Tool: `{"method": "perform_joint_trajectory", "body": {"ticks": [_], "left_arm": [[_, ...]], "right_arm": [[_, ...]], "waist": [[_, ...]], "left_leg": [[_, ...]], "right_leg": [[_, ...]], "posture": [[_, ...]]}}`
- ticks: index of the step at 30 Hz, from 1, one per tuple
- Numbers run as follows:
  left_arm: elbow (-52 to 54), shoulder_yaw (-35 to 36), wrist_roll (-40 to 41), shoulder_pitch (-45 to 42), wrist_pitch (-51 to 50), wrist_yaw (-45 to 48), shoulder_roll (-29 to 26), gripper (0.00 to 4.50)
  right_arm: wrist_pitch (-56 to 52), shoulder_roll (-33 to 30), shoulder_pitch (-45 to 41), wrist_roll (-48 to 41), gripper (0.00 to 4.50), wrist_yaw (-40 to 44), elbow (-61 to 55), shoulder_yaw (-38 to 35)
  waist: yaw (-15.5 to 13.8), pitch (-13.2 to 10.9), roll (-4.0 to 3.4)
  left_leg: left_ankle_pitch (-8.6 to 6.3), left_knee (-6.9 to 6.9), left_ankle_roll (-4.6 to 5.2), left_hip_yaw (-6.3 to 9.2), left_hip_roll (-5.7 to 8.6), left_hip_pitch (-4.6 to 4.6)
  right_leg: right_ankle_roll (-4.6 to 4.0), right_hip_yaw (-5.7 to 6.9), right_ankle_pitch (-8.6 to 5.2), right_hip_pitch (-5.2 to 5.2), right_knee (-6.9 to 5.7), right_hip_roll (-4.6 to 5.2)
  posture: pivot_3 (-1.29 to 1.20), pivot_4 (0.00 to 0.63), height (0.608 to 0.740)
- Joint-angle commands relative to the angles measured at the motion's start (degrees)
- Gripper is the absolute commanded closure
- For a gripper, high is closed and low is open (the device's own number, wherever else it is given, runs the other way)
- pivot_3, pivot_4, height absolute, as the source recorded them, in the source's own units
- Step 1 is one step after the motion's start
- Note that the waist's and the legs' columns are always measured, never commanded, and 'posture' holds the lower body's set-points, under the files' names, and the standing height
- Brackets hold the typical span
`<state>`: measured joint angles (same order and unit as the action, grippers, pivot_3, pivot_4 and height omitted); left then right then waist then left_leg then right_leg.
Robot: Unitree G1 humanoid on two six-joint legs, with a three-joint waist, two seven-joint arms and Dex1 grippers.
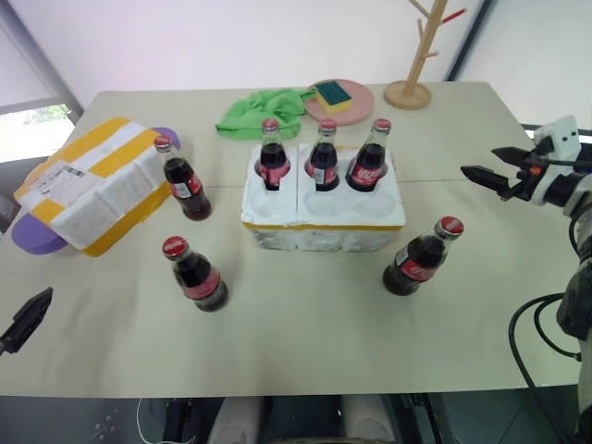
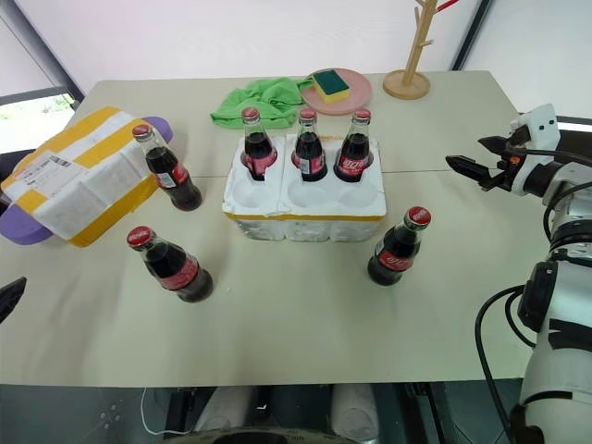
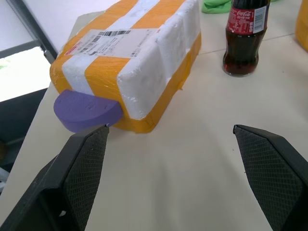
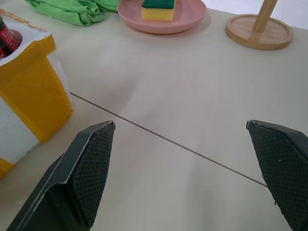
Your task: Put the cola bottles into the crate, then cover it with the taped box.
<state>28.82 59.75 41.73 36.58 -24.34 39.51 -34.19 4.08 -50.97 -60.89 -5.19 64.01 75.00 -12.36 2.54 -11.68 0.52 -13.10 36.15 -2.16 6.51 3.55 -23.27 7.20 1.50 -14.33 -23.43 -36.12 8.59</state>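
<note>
The crate [image 1: 324, 236], a low white foam tray with a yellow band, sits mid-table. Three cola bottles [image 1: 323, 157] stand in its back wells, and the front wells are empty. Three more stand loose on the table: one [image 1: 185, 180] beside the taped box [image 1: 92, 183], one [image 1: 196, 275] in front of the crate to its left, one [image 1: 422, 257] to its right. The taped box lies at the left with its label up. My left gripper [image 3: 171, 127] is open near the table's front left, facing the box. My right gripper [image 1: 479, 161] hangs open at the right edge, holding nothing.
A purple disc [image 1: 32, 236] pokes out from under the taped box. A green cloth [image 1: 264, 111], a pink plate [image 1: 363, 100] with a sponge [image 1: 331, 93], and a wooden stand [image 1: 409, 92] line the back of the table. A seam crosses the tabletop.
</note>
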Motion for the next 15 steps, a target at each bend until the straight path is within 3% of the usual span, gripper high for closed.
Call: {"method": "perform_joint_trajectory", "body": {"ticks": [1,15], "left_arm": [[0.5,0.4,-0.4,0.6,0.6,0.8,-1.0,0.16],[0.0,1.0,0.9,-0.8,-2.6,-0.5,-1.9,0.16]], "right_arm": [[-0.1,-1.5,-0.7,-1.0,0.0,0.2,-0.6,-1.7],[-1.3,-1.5,-0.4,-0.8,0.0,0.9,-0.9,-2.2]], "waist": [[0.0,0.0,0.0],[0.0,0.0,0.0]], "left_leg": [[0.0,0.0,0.0,0.0,0.0,0.0],[0.0,0.01,0.0,-0.02,-0.02,0.02]], "right_leg": [[0.0,0.0,0.0,0.0,0.0,0.0],[-0.01,0.0,0.02,0.01,-0.02,-0.02]], "posture": [[0.0,0.15,0.74],[0.0,0.15,0.74]]}}
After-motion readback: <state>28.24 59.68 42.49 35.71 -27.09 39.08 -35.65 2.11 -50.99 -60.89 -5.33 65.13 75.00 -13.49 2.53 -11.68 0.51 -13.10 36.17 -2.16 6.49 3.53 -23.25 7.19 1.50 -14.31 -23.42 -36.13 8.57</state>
